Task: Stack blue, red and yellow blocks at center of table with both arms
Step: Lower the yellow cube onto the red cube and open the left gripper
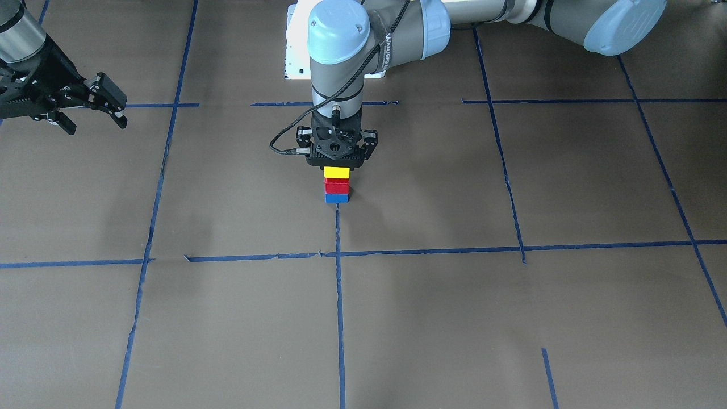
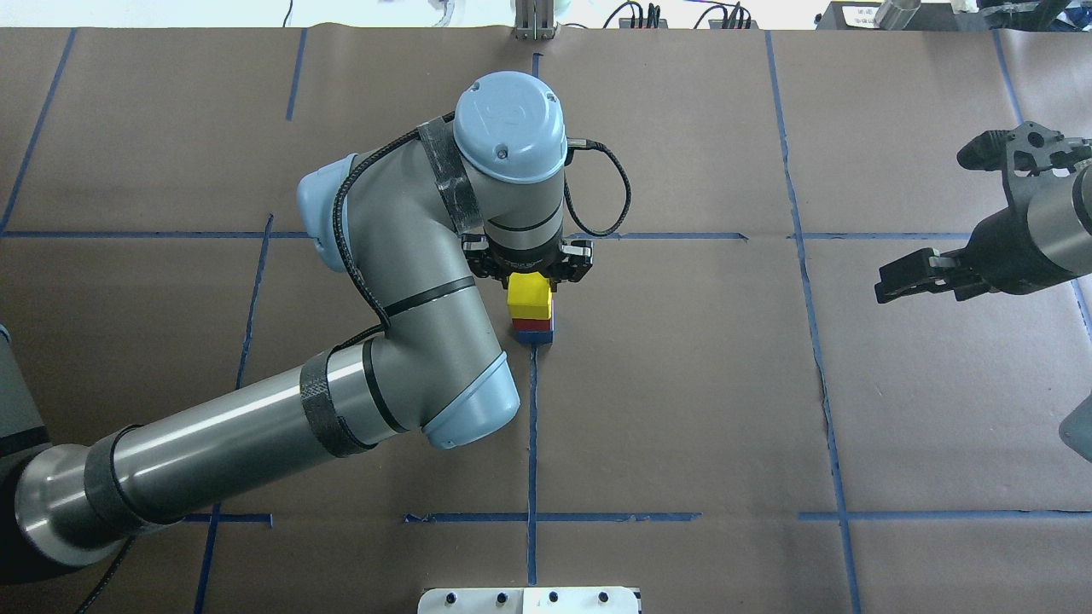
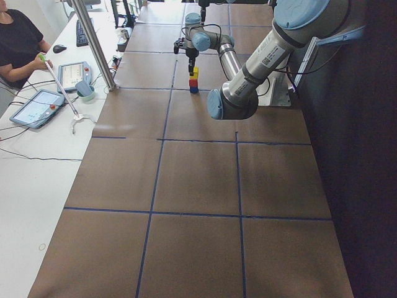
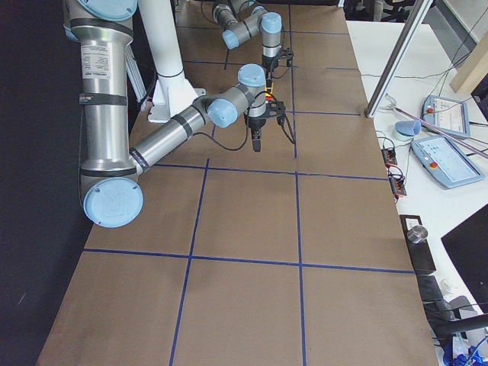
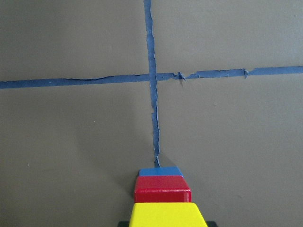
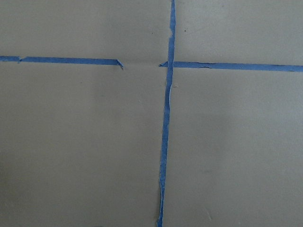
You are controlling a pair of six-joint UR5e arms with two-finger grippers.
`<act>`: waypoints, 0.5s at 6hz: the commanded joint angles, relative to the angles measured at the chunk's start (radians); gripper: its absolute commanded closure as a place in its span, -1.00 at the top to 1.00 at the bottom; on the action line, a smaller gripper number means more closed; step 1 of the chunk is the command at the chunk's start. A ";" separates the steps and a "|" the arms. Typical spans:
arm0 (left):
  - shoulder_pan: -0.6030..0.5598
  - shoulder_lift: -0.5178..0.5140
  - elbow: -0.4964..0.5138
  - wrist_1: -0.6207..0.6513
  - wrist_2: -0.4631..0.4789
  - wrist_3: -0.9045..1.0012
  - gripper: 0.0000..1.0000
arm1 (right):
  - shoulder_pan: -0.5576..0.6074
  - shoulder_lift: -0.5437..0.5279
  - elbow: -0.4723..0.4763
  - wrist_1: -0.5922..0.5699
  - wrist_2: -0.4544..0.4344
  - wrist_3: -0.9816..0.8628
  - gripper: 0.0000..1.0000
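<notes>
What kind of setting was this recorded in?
Probably a robotics lab: a brown paper-covered table gridded with blue tape, grey industrial robot arms, and a side bench with operator tablets.

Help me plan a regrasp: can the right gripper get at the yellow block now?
Probably not. The left gripper sits directly over the yellow block, covering its top. The right gripper hangs open far off to the side.

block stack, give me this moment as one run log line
order: blue block bottom, red block middle, yellow block top | left hand: at yellow block, grip unclear | right hand: open, away
</notes>
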 commanded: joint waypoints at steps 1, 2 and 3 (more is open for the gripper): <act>0.001 -0.001 0.006 -0.005 0.001 0.000 -0.98 | 0.000 0.001 -0.002 0.000 -0.001 0.000 1.00; 0.001 -0.002 0.006 -0.008 0.001 0.000 -0.86 | 0.000 0.003 -0.002 0.000 0.000 0.000 1.00; 0.001 -0.002 0.006 -0.008 0.001 0.000 -0.48 | 0.000 0.003 -0.002 0.000 0.000 0.000 1.00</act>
